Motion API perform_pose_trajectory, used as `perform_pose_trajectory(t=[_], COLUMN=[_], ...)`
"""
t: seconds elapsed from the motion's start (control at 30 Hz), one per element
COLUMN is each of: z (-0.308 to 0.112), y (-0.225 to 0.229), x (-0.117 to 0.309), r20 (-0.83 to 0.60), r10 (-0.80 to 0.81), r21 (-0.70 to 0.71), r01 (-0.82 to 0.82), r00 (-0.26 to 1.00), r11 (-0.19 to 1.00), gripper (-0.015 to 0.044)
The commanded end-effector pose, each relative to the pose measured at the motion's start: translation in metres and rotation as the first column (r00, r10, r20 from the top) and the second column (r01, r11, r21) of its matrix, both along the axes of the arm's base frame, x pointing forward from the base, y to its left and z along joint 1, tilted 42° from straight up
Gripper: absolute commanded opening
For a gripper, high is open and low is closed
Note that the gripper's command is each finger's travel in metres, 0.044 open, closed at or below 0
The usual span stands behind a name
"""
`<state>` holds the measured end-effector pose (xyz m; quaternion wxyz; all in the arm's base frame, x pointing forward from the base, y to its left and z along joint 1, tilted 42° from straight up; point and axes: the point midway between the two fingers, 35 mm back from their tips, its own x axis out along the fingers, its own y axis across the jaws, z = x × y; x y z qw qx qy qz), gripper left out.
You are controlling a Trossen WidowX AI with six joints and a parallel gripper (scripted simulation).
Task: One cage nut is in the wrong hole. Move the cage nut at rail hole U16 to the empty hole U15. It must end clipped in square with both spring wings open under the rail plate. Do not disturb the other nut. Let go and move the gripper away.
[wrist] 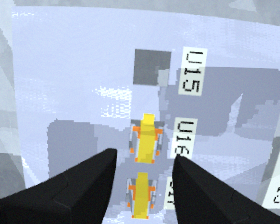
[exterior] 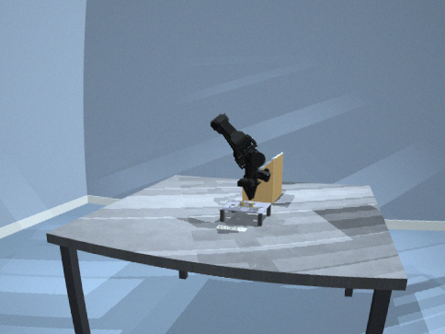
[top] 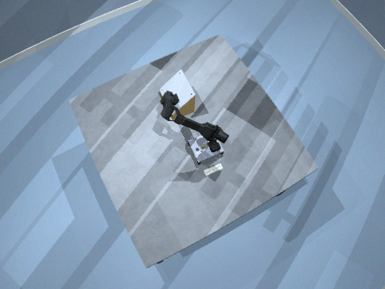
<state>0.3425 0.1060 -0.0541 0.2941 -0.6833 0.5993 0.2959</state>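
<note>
The U16 cage nut [wrist: 146, 142] is lying just above the tool [top: 215, 146] [exterior: 250, 199] [wrist: 145, 154] at the wrist view's centre, long axis pointing up-frame; the partly open fingers are holding nothing.

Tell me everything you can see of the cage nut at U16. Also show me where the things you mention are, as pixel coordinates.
The cage nut at U16 [wrist: 146, 145] has a narrow yellow body, small orange corner pieces and pale grey side parts, perhaps plastic and metal. It sits at the hole beside the U16 label [wrist: 184, 137] on the rail plate [top: 200, 154] [exterior: 262, 205] [wrist: 75, 60], between the empty U15 hole [wrist: 145, 67] and the other nut [wrist: 141, 196]. The claw's fingers flank its near end, apparently without touching. Whether its wings are open underneath is hidden.
</note>
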Motion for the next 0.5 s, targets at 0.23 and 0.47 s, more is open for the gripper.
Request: perform_pose_trajectory(t=[0.23,0.47], z=[-0.005,-0.013], y=[-0.005,-0.012], x=[0.002,0.003], r20=[0.001,0.001], r10=[0.004,0.004], r21=[-0.004,-0.004], r01=[-0.004,-0.004], r00=[1.000,1.000], r11=[1.000,1.000], gripper=[0.0120,0.0120])
